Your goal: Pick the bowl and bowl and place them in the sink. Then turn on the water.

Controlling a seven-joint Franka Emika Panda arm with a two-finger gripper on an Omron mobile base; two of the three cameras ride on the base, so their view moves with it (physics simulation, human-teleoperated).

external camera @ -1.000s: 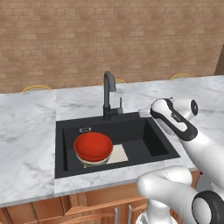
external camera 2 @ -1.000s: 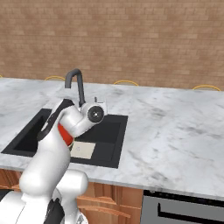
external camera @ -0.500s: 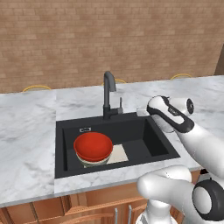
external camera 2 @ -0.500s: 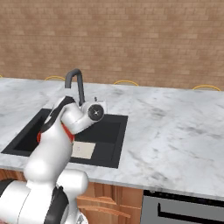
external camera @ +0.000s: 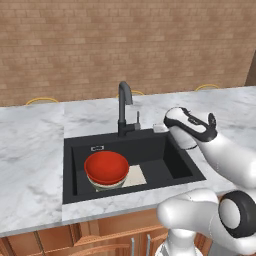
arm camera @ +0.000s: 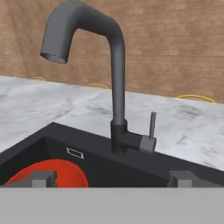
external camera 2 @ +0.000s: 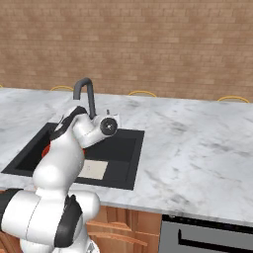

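Faucet (arm camera: 117,87): I see it upright, spout arching over the sink (external camera: 170,165) – its lever (arm camera: 152,126) stands vertical.
Bowls: red bowl (external camera: 106,167) nested rim-up in the cream bowl (external camera: 107,185), in the basin's left half.
Gripper (arm camera: 111,178): fingers spread wide, empty, facing the faucet.
Hidden: my arm covers most of the bowls in the right base view.

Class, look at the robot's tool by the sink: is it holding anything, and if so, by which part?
Nothing is held. The tool is open and empty, facing the faucet, while the red bowl sits in the sink.
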